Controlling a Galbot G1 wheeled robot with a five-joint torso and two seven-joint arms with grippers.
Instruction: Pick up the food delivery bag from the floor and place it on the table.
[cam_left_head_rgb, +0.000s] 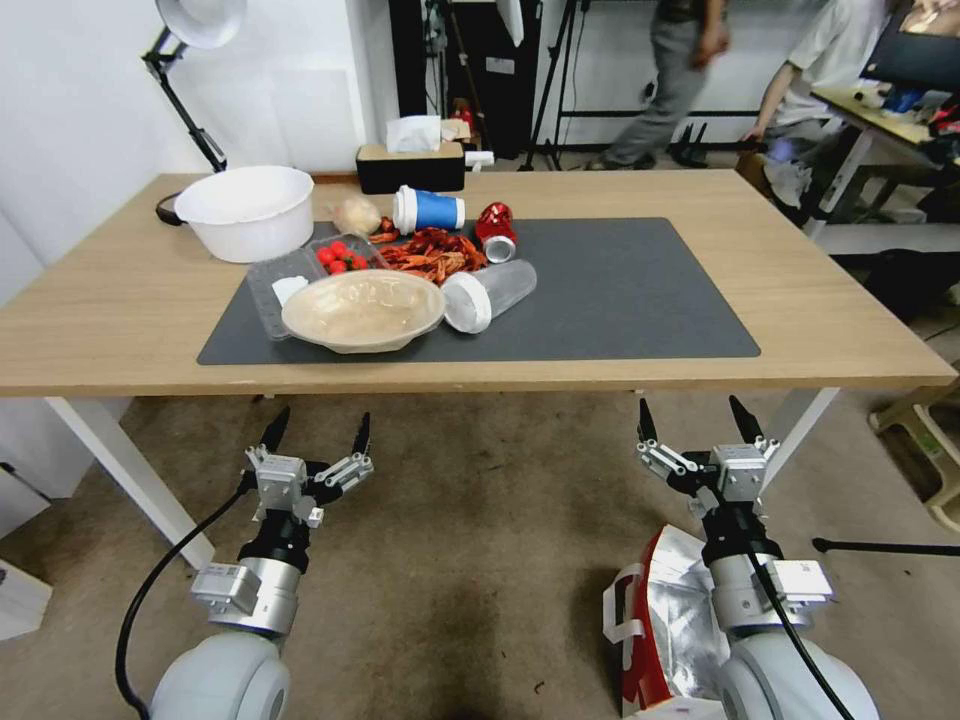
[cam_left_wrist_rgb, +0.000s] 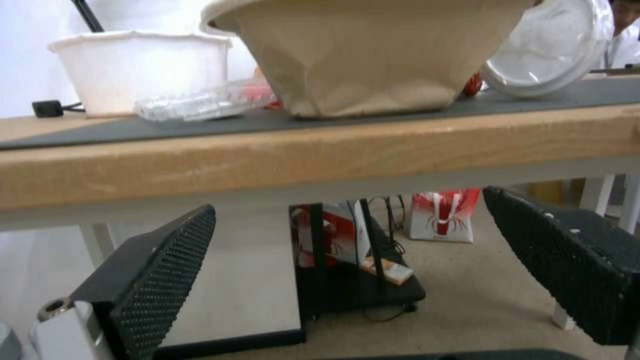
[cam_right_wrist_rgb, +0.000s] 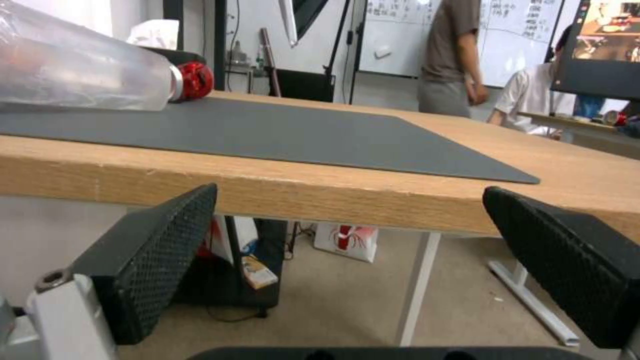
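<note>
The food delivery bag (cam_left_head_rgb: 665, 620) lies on the floor (cam_left_head_rgb: 480, 500) at the lower right, its silver foil lining, red side and a white strap handle showing; my right arm partly covers it. My right gripper (cam_left_head_rgb: 692, 420) hangs open above the bag's far end, just short of the table's front edge, with nothing between its fingers (cam_right_wrist_rgb: 153, 265). My left gripper (cam_left_head_rgb: 320, 430) is open and empty too, level with the table edge (cam_left_wrist_rgb: 320, 155). The table (cam_left_head_rgb: 130, 300) is light wood with white legs and a dark grey mat (cam_left_head_rgb: 620, 290).
The mat's left half holds a beige bowl (cam_left_head_rgb: 362, 310), a lying clear bottle (cam_left_head_rgb: 490, 292), a blue cup (cam_left_head_rgb: 430, 210), a red can (cam_left_head_rgb: 495, 232), crayfish and tomatoes. A white basin (cam_left_head_rgb: 248, 210) and tissue box (cam_left_head_rgb: 410, 165) stand behind. A small red-and-white bag (cam_left_wrist_rgb: 443, 215) sits beyond the table.
</note>
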